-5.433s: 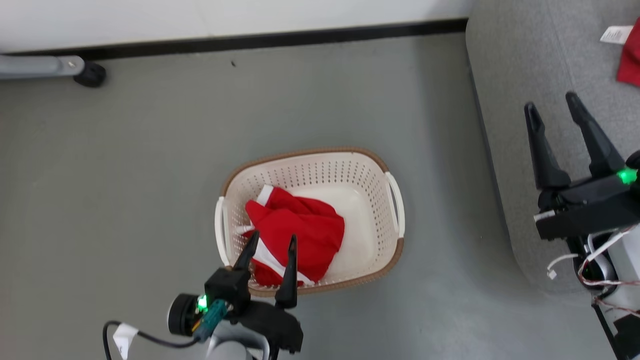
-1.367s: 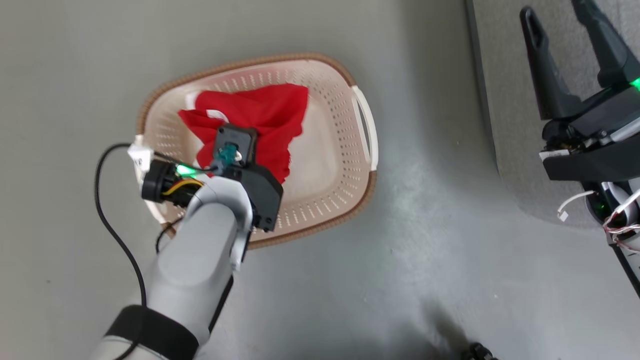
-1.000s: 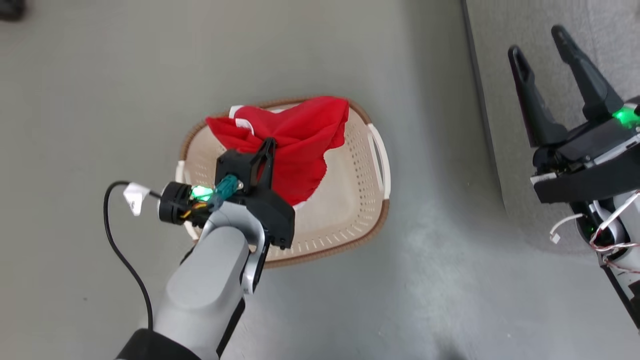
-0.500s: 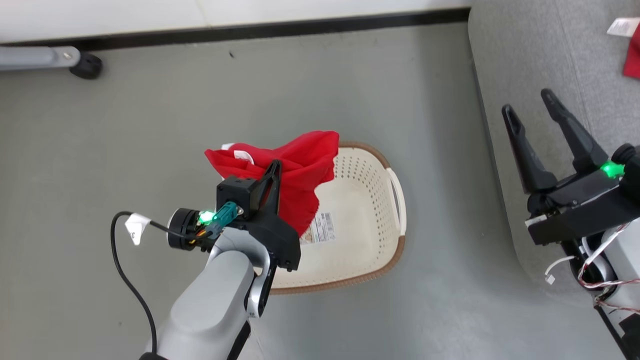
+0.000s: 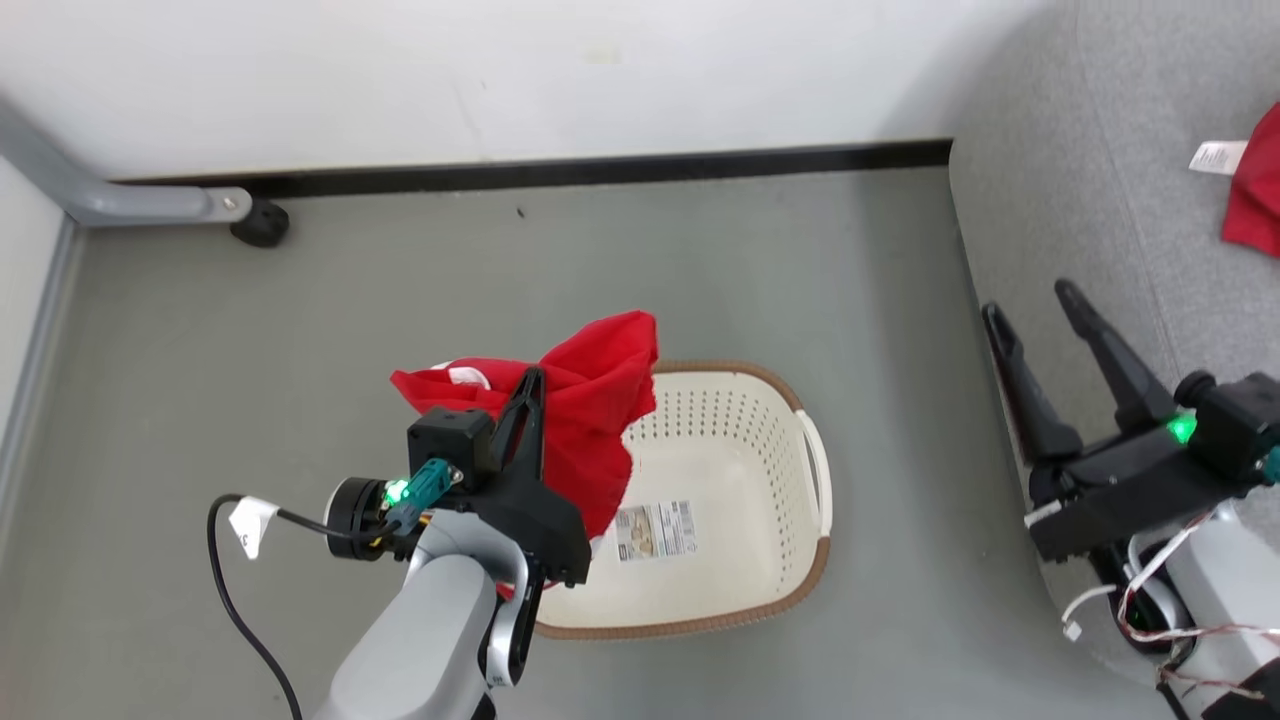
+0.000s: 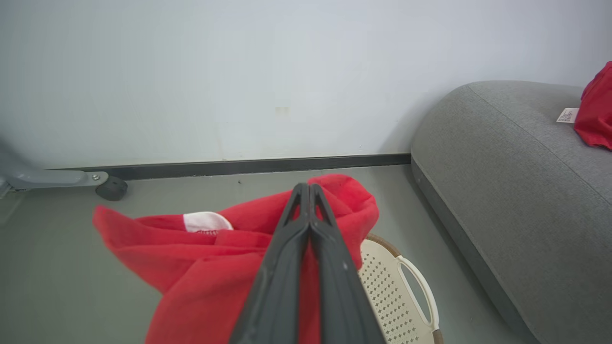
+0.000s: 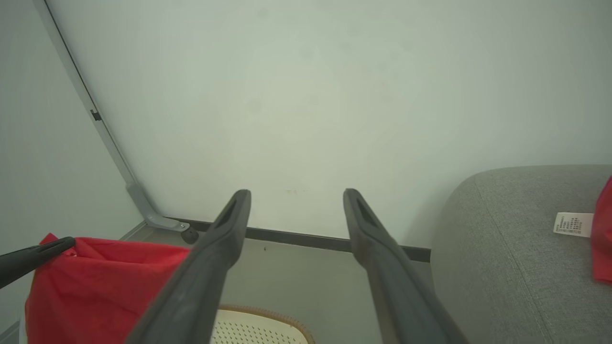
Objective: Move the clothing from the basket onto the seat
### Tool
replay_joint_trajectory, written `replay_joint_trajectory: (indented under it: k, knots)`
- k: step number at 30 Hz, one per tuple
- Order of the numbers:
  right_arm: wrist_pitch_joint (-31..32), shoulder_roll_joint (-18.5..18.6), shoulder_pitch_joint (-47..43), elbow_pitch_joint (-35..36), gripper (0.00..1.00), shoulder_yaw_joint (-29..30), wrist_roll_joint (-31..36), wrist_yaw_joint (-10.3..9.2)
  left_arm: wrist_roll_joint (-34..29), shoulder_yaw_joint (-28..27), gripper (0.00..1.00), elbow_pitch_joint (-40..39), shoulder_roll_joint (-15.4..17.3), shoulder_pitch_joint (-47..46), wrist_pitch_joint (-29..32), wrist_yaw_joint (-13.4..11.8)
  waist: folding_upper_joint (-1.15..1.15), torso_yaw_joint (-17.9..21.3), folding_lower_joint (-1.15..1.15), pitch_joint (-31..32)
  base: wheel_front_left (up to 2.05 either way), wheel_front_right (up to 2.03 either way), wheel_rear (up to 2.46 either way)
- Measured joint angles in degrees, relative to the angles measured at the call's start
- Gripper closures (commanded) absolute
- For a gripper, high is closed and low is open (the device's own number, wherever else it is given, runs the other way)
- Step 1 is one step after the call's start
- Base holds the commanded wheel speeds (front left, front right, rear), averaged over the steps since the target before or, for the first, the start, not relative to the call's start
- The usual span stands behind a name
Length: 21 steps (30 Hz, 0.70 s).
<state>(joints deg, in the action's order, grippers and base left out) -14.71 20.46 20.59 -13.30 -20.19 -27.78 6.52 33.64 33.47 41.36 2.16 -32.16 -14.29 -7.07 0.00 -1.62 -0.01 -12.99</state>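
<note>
Clothing [image 5: 590, 400] hangs in the air from our left hand [image 5: 530, 385], up over the left side of the basket and not lying in it. The grey floor [image 5: 700, 260] is the biggest thing we see. Next is the seat [image 5: 1080, 220], a soft grey cushion on our right, well apart from the red bundle. The basket [image 5: 812, 470] sits on the floor. The part of its bottom we can see has a sticker [image 5: 655, 530] and no clothes. Our right hand [image 5: 1028, 300] is over the edge of the seat, its two fingers spread wide with nothing in them. Our left hand has its fingers pressed together, pinching a fold of the red cloth. One more red piece [image 5: 1255, 200] lies on the seat at the far right, with a small white label [image 5: 1215, 157] beside it.

We think a few things could go wrong. The pinch holds just a fold, so the cloth could slip out and drop on the floor on the way. The low part hangs down, so it could catch the basket rim and drag the basket along. If we let go too soon, near the seat's round edge, the clothing could slide off.
</note>
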Motion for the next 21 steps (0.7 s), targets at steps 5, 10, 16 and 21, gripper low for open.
replay_joint_trajectory:
  k: [5, 10, 16, 21]
  knots:
    - [0.0, -1.3, -1.6, -1.0, 0.0, -0.3, 0.8, 0.0, -2.8, -2.0, 1.0, -1.9, 0.0, 1.5, 0.0, 0.0, 0.0, -0.5, 0.0, 2.6, 0.0, 0.0, 0.0]
    - [0.0, -1.9, -2.4, -1.0, 0.0, 0.2, 1.6, -0.05, -6.2, -2.3, 1.0, -6.2, 0.0, 2.4, 0.0, 0.0, -0.01, -0.9, 0.0, 4.5, 0.0, 0.0, 0.0]
    - [0.0, -2.4, -2.7, -1.6, 0.0, 0.5, 2.2, -0.04, -9.3, -3.6, 1.0, -12.5, 0.0, 2.4, 0.0, 0.0, 0.01, -1.0, 0.0, 5.2, 0.0, 0.0, 0.0]
    - [0.0, -2.5, -3.1, -2.2, 0.0, 0.9, 2.7, -0.04, -12.3, -4.2, 1.0, -17.8, 0.1, 2.4, 0.0, 0.0, 0.01, -1.1, 0.0, 5.5, 0.0, 0.0, 0.0]
